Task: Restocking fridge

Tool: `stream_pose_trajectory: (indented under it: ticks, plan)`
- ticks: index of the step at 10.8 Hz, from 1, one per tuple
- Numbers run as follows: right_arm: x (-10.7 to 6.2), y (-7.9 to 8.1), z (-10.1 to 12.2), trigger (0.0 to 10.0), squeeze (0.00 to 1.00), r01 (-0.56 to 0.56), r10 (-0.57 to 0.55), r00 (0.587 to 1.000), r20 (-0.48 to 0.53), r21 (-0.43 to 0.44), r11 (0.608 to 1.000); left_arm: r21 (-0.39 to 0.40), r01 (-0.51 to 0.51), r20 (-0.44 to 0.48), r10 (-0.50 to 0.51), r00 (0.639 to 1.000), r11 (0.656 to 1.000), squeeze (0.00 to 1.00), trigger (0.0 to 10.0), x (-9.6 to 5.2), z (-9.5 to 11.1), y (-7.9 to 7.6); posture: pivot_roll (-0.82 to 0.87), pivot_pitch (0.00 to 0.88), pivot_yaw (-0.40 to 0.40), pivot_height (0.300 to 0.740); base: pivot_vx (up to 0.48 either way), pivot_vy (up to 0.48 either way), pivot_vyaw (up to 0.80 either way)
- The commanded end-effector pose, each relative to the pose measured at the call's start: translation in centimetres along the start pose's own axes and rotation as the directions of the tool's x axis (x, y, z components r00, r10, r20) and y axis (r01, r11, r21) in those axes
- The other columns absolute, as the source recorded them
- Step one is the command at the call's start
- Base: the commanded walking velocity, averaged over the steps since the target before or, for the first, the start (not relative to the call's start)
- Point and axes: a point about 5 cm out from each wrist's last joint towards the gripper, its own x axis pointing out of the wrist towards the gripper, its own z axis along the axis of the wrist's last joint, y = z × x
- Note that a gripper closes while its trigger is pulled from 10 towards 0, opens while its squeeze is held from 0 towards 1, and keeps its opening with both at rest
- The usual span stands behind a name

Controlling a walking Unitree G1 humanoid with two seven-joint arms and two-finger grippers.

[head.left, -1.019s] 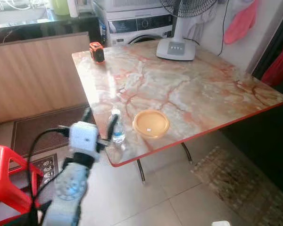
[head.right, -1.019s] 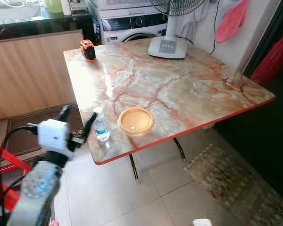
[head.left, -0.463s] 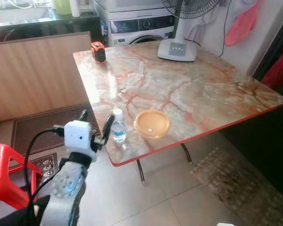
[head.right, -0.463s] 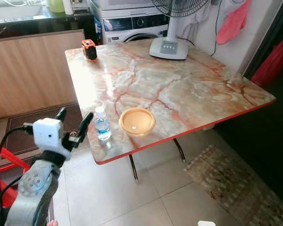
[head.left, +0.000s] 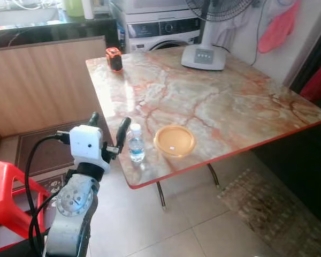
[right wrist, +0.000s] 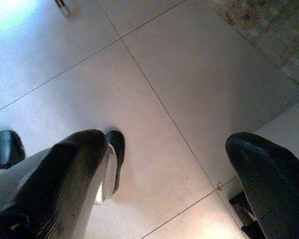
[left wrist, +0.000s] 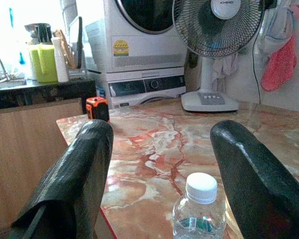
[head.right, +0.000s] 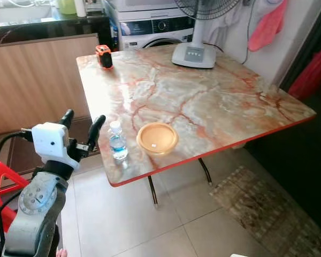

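A small water bottle (head.left: 136, 143) with a white cap stands upright near the front left corner of the desk (head.left: 224, 101). The left hand (head.left: 107, 125) is raised at the desk's left edge, just beside the bottle, its two black fingers (left wrist: 74, 183) spread wide with nothing between them; in the wrist view the bottle sits ahead of the gap, apart from both fingers. An orange bowl (head.left: 174, 141) rests just to the right of the bottle.

The right hand (right wrist: 164, 169) hangs over the tiled floor (right wrist: 154, 64), fingers wide apart and holding nothing.

The desk top is marbled pink and cream with a red rim. At its far side stand a fan (head.left: 206, 37) and a small orange and black tape measure (head.left: 114, 58). Behind it is a washing machine (head.left: 155, 27); a red plastic stool (head.left: 5, 195) stands on the floor at the left.
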Motion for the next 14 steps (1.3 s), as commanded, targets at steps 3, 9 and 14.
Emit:
stream_pose_trajectory:
  ticks: [3, 9, 14]
  plan:
    - [-0.1, 0.0, -0.3, 10.0, 0.0, 0.005, -0.005, 1.0, -0.002, -0.004, 1.0, -0.041, 0.048, -0.004, -0.048, 0.999, 0.998, 0.0, 10.0, 0.6, 0.2, -0.9, 0.1, 0.0, -0.034, 0.74, 0.0, 0.0, 0.0]
    - [0.0, 0.1, -0.1, 10.0, 0.0, -0.021, 0.021, 1.0, 0.003, -0.02, 1.0, -0.049, 0.061, -0.007, -0.061, 0.998, 0.997, 0.0, 10.0, 0.6, 0.2, -1.2, 0.12, 0.0, -0.044, 0.74, 0.266, 0.0, 0.0]
    - [0.0, 0.3, -0.1, 10.0, 0.0, -0.031, 0.031, 1.0, -0.001, -0.045, 0.999, -0.041, 0.08, -0.015, -0.081, 0.997, 0.996, 0.0, 10.0, 0.2, 0.1, -1.5, 0.12, 0.0, -0.04, 0.74, 0.278, 0.0, 0.0]
